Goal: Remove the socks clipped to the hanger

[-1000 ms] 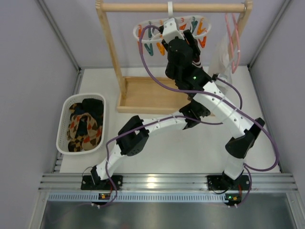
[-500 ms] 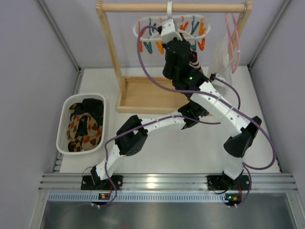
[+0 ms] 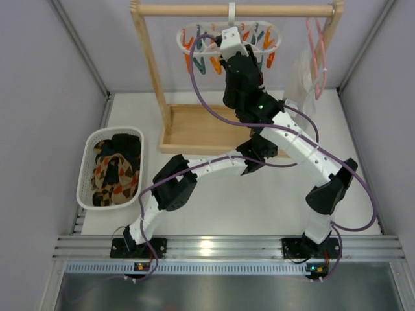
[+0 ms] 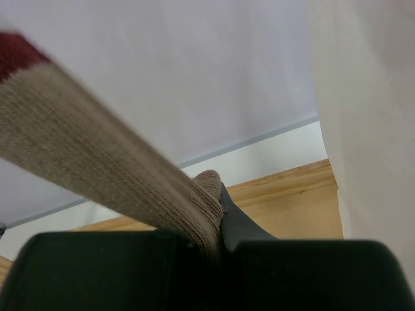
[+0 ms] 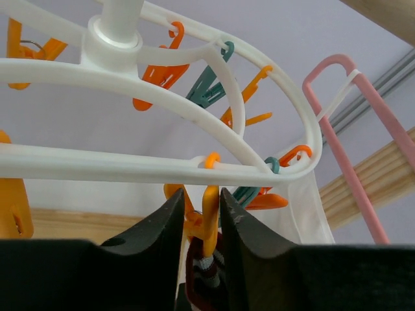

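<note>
The white oval hanger (image 3: 231, 14) hangs from the wooden rail, with orange and teal clothespins dangling from its ring (image 5: 130, 165). My right gripper (image 5: 201, 202) reaches up under the ring, and its jaws stand partly open around an orange clothespin (image 5: 210, 217). That pin clips a sock with a dark red striped cuff (image 5: 206, 285). My left gripper (image 4: 220, 202) is shut on a beige ribbed sock (image 4: 97, 155) that runs up to the left to a red band. From above, the left arm (image 3: 194, 170) reaches under the right forearm, so its fingers are hidden there.
A white basket (image 3: 85, 170) at the left holds dark and argyle socks. The wooden rack's base tray (image 3: 201, 126) lies under the hanger. A pink wire hanger (image 3: 318, 45) with a white translucent garment (image 3: 303, 81) hangs at the rail's right end.
My right gripper's jaws have narrowed around the orange clothespin. The hanger has swung slightly left and away. The left arm has shifted a little left, still holding its sock.
</note>
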